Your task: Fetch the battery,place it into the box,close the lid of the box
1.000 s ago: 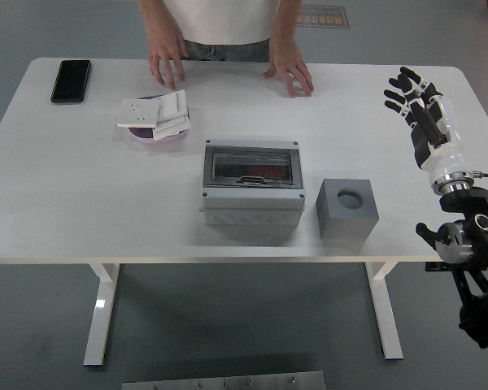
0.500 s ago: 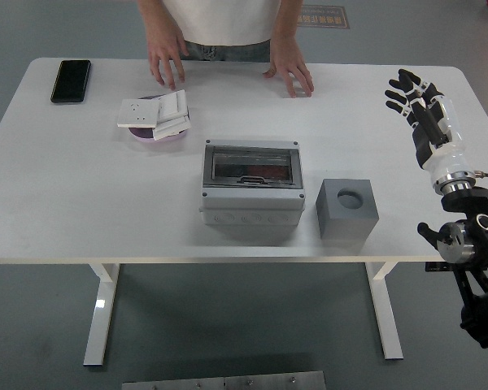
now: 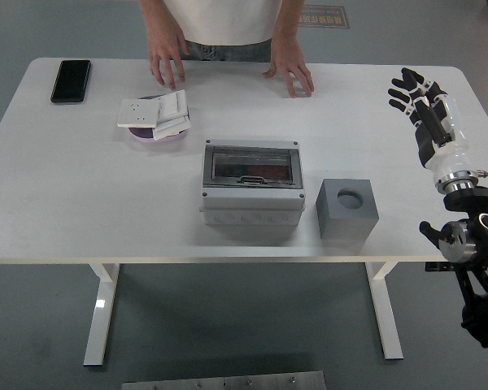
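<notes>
Since a second ago my right hand [image 3: 419, 101] has drifted slightly toward the right edge of the frame; nothing else has shifted. Its fingers are spread, holding nothing, hovering over the table [image 3: 57, 203] at right — well apart from the box [image 3: 250, 188] at centre. Through the box's shut clear lid [image 3: 252, 165] I see something dark, but can't tell if it's the battery. Just right of the box sits a grey block [image 3: 346, 209] with a round hole. So this fits either a job finished or one to begin. A person's hands [image 3: 289, 69] rest at the top.
</notes>
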You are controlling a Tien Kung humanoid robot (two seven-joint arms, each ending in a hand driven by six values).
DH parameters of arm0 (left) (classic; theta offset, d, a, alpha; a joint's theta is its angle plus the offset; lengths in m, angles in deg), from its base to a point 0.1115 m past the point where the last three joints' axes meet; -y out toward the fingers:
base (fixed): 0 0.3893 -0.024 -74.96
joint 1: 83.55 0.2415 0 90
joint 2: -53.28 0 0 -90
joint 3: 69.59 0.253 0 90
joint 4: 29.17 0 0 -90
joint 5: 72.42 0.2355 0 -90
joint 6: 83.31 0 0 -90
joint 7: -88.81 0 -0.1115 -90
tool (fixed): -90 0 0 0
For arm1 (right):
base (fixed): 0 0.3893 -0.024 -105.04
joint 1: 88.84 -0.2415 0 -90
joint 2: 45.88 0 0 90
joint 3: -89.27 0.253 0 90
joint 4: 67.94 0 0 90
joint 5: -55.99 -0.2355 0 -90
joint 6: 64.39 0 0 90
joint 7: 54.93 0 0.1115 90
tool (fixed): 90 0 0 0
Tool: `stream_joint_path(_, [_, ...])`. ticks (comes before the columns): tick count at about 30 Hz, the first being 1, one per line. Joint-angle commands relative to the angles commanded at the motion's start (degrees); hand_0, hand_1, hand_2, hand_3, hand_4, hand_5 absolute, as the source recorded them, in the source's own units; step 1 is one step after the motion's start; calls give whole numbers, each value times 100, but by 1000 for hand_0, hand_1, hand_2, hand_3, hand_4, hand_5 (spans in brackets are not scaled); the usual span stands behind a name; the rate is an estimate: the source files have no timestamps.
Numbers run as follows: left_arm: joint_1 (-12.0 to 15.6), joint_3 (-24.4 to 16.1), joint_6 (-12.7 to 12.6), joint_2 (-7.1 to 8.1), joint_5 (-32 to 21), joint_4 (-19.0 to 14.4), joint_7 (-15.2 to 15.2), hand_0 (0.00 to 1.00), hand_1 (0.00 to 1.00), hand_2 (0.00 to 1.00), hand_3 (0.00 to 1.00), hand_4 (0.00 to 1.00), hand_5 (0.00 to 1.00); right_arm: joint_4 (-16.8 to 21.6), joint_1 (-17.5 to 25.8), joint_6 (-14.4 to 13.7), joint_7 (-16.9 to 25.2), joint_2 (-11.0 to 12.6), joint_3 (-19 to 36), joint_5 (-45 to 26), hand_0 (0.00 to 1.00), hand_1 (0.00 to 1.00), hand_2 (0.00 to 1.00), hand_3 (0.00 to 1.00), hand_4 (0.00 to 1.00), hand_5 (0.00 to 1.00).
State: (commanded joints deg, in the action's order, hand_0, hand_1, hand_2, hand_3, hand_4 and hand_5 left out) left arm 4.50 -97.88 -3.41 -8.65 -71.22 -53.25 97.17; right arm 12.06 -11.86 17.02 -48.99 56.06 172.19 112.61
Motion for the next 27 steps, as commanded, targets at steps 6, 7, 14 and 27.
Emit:
stream_joint_path(6, [2,-2,1,-7,5,-2,2,605,719,599,588,436,2,8,-21,-14,-2,5,-15,-2,794,705,686,724,998,524])
stream_joint_path(7, [1,-3,1,-9,8,-3,4,605,719,599,588,436,2,11,-26,-17,-4,8,-21,-1,794,705,686,724,998,524])
stream_joint_path(14, [-47,13,27,-11,36,2,-3,605,719,599,588,436,2,42,-34,-39,-7,14,-6,15,792,703,687,724,998,524])
stream_joint_path(27, [-147,-89,41,71,278,-8,102,605,719,598,587,436,2,136,17,-82,-23,0,88,53,791,702,686,720,998,538])
